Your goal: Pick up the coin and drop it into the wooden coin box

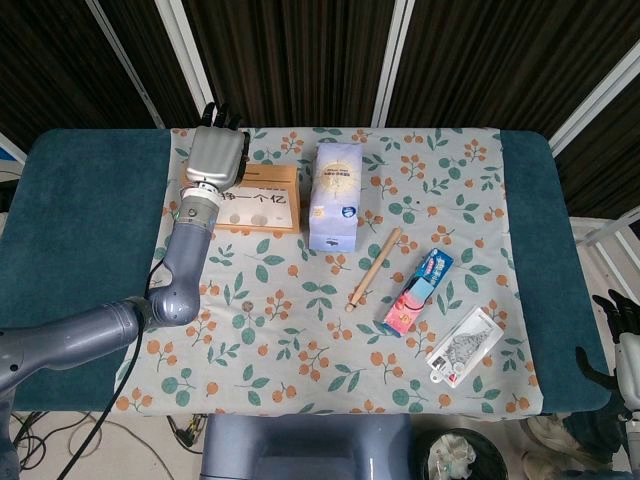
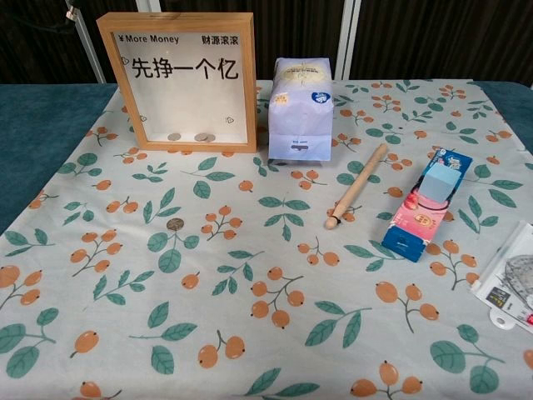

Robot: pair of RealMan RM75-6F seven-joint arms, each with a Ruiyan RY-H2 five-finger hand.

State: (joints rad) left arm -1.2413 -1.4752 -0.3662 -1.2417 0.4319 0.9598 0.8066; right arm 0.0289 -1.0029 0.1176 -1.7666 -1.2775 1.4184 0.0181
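The coin (image 2: 175,224) lies flat on the floral cloth in front of the box, and shows as a small dark dot (image 1: 243,306) in the head view. The wooden coin box (image 2: 187,79) stands upright at the back left, with a few coins behind its glass front. My left hand (image 1: 215,155) hovers over the left end of the box (image 1: 265,198), back of the hand up, dark fingers stretched away from me, nothing seen in it. My right hand (image 1: 625,345) hangs off the table's right edge, fingers apart and empty. The chest view shows neither hand.
Right of the box stands a pale blue bag (image 2: 301,108). A wooden stick (image 2: 356,185), a blue and pink packet (image 2: 426,204) and a clear blister pack (image 2: 510,279) lie on the right side of the cloth (image 2: 250,333).
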